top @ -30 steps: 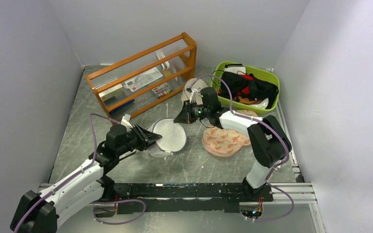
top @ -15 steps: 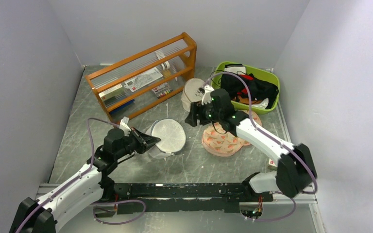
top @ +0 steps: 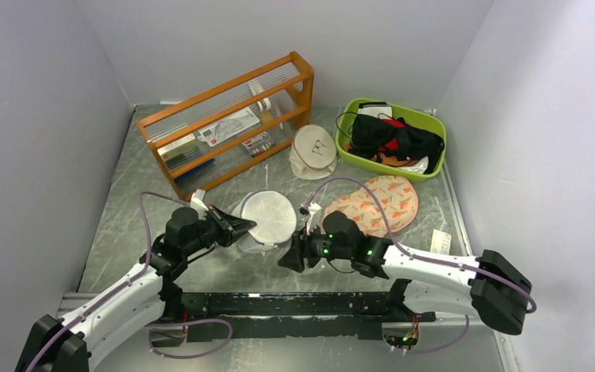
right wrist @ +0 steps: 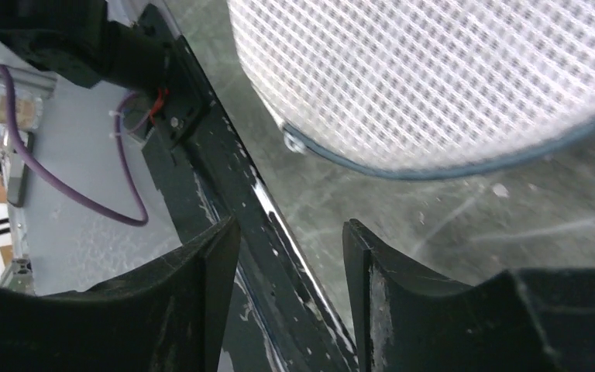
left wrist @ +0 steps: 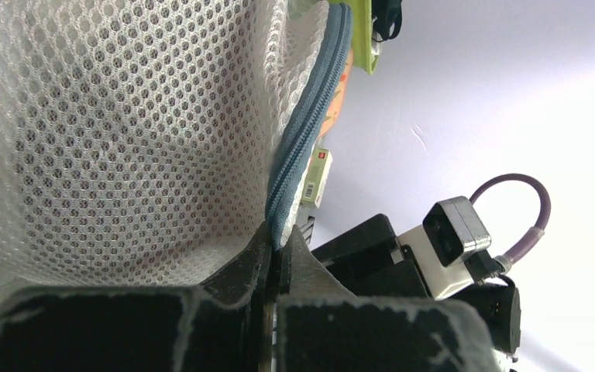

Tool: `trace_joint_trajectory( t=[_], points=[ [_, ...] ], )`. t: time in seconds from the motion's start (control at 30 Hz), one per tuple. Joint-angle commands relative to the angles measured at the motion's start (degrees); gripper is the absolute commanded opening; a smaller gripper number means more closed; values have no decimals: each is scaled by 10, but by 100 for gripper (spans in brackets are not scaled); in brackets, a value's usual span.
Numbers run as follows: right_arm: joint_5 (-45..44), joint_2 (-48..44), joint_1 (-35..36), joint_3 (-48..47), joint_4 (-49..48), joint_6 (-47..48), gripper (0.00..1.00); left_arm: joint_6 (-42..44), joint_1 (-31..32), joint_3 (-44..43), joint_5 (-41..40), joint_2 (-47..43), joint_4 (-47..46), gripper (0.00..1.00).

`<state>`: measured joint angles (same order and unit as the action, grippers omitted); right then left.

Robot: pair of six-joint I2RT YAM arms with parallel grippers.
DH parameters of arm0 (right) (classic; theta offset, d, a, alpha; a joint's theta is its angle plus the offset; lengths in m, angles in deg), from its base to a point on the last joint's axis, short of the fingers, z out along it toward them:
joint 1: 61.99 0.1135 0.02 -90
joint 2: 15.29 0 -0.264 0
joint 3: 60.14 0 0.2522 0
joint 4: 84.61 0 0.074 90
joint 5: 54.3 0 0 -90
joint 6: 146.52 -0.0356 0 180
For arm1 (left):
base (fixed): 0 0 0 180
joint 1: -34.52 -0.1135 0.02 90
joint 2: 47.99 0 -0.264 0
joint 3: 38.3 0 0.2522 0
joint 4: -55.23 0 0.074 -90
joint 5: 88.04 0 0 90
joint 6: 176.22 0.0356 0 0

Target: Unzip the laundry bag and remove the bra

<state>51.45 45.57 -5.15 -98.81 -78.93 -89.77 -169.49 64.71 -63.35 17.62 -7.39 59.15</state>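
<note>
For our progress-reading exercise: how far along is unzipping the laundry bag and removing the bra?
Done: the left gripper is shut on the zip of the mesh laundry bag, bracing it. In hand: the right gripper, open, faces the zip pull without touching it. Left: the visible zip looks closed, so unzipping and taking out the bra, unseen here, remain.

Showing soft mesh cloth among hard, worn surfaces.

Reading as white open-weave mesh cloth on the laundry bag (top: 269, 217), edged with grey-blue woven zip tape (left wrist: 306, 132); resting on a table (top: 116, 225) of grey streaked sheet, scratched and giving off a dull metallic sheen; glowing as smooth varnished orange wood on the far-left rack (top: 228, 124) and glossy green plastic on the far-right basket (top: 380, 164); looking matt black on the fingers (right wrist: 194, 271) of the right gripper (right wrist: 290, 232).
</note>
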Motion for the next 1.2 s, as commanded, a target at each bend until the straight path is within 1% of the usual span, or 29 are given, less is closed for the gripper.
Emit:
trace_joint_trajectory(
  t=[0.0,0.07,0.27,0.43,0.53,0.67,0.8,0.97,1.17],
  points=[
    [-66,31,35,17,-158,-38,50,-8,-3,1,7,4,-31,7],
    [-71,44,42,27,-207,-47,50,-10,-3,0,8,2,-33,7],
    [-103,58,55,67,-278,-60,50,-8,-3,-2,12,2,-31,7],
    [-124,71,62,76,-302,-57,49,-14,-3,4,16,3,-44,7],
    [-158,68,62,68,-288,-52,50,-18,-3,6,19,1,-46,7],
    [-201,57,62,92,-335,-70,49,-20,-3,6,21,-4,-42,7],
    [-195,70,63,99,-387,-88,43,-13,-3,-2,17,-8,-33,7],
    [-167,88,64,75,-379,-81,36,-14,-3,-2,21,-9,-37,7],
    [-158,112,66,62,-392,-86,26,-20,-3,4,15,-22,-36,7]
  ],
)
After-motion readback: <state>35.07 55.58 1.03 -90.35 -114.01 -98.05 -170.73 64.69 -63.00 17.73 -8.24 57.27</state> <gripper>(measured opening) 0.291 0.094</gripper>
